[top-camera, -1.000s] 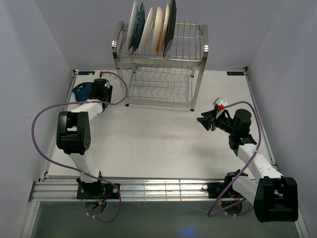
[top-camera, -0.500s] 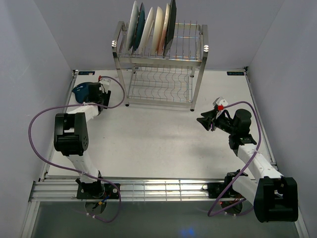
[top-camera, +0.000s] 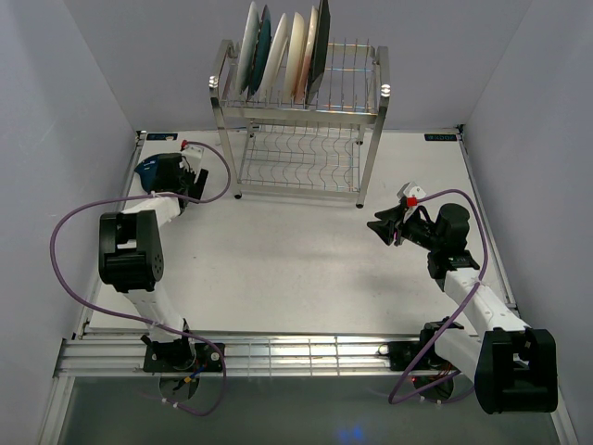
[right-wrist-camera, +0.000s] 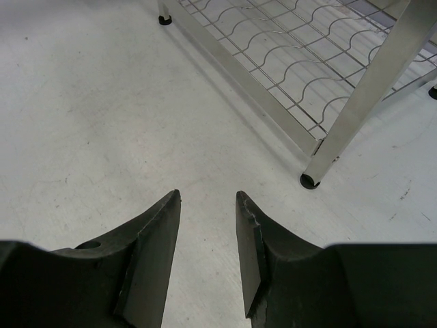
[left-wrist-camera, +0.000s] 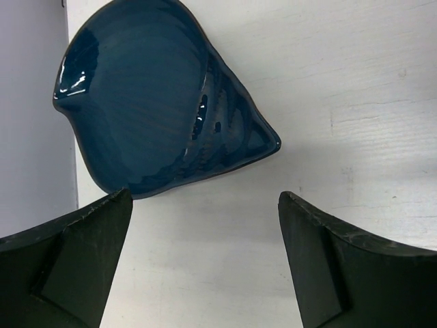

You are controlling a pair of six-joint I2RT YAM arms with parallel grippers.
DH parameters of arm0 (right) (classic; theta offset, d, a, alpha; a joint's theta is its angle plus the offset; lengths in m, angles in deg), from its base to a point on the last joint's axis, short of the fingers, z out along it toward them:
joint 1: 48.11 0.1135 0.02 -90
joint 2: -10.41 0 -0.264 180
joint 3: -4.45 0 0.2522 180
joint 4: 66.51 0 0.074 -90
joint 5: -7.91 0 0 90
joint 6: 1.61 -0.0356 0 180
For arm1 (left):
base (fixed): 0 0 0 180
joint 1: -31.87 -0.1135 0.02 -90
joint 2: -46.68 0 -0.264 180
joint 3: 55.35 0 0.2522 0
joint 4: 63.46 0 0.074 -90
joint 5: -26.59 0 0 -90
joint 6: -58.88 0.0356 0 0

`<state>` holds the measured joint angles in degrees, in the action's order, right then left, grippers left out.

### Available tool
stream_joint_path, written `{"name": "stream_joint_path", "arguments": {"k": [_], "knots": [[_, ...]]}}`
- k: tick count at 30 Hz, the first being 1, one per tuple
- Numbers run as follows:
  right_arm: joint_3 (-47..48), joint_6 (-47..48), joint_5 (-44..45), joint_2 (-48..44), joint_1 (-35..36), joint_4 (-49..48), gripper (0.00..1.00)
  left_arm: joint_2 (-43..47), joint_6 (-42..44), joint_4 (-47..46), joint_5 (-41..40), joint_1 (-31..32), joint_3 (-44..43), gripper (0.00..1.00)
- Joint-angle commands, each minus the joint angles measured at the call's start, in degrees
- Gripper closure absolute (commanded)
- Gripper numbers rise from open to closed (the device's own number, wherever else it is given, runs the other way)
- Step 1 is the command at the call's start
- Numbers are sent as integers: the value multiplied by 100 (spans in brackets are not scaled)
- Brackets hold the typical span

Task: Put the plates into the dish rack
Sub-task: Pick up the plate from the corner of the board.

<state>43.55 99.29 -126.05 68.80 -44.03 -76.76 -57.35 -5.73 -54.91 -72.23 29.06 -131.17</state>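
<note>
A small dark blue plate (left-wrist-camera: 157, 96) lies flat on the table at the far left, close to the side wall; from above only its left part (top-camera: 145, 169) shows beside the left wrist. My left gripper (left-wrist-camera: 205, 198) stands wide open just short of the plate's near rim, touching nothing. The steel dish rack (top-camera: 296, 116) stands at the back, with several plates (top-camera: 283, 46) upright in its upper tier. My right gripper (right-wrist-camera: 208, 195) hovers partly open and empty over the table, near the rack's front right post (right-wrist-camera: 369, 89).
The rack's lower wire shelf (right-wrist-camera: 307, 55) holds nothing. A purple cable (top-camera: 69, 232) loops out to the left of the left arm. The left wall (left-wrist-camera: 31, 123) runs right behind the blue plate.
My left gripper has shifted left towards the blue plate and its jaws have spread wider. The right arm has stayed put.
</note>
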Motion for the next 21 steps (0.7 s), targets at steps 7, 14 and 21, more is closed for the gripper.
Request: {"name": "stream_joint_path", "arguments": {"k": [7, 14, 21], "knots": [[164, 27, -130, -38, -30, -113, 56, -258, 485, -217, -182, -53, -34, 10], [155, 44, -77, -47, -30, -113, 55, -328, 511, -165, 38, -71, -43, 10], [164, 53, -68, -21, -30, -113, 56, -548, 511, -199, 3, -79, -183, 12]]}}
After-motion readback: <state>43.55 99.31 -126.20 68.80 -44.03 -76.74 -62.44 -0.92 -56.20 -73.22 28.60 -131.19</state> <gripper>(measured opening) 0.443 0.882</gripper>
